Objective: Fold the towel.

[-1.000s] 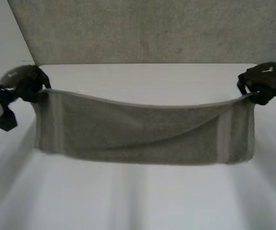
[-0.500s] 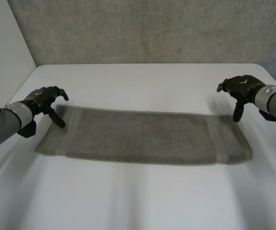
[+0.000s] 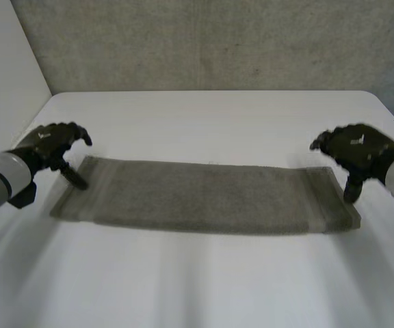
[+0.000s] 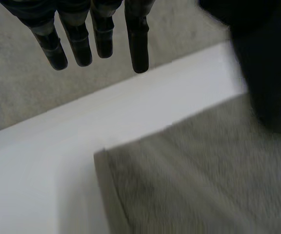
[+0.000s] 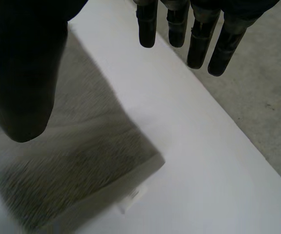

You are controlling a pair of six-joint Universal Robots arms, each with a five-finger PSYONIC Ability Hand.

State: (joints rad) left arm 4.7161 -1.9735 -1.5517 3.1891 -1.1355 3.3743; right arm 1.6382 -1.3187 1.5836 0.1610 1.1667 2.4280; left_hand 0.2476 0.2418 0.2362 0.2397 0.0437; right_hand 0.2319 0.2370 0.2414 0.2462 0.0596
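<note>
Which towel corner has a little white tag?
The towel corner under the right hand; the corner by the left hand shows only a plain hem.

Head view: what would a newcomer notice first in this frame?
A long grey towel lies flat across the middle of the white table, stretched from side to side. The black left hand hovers at its left end and the right hand at its right end, both with curved fingers holding nothing.
</note>
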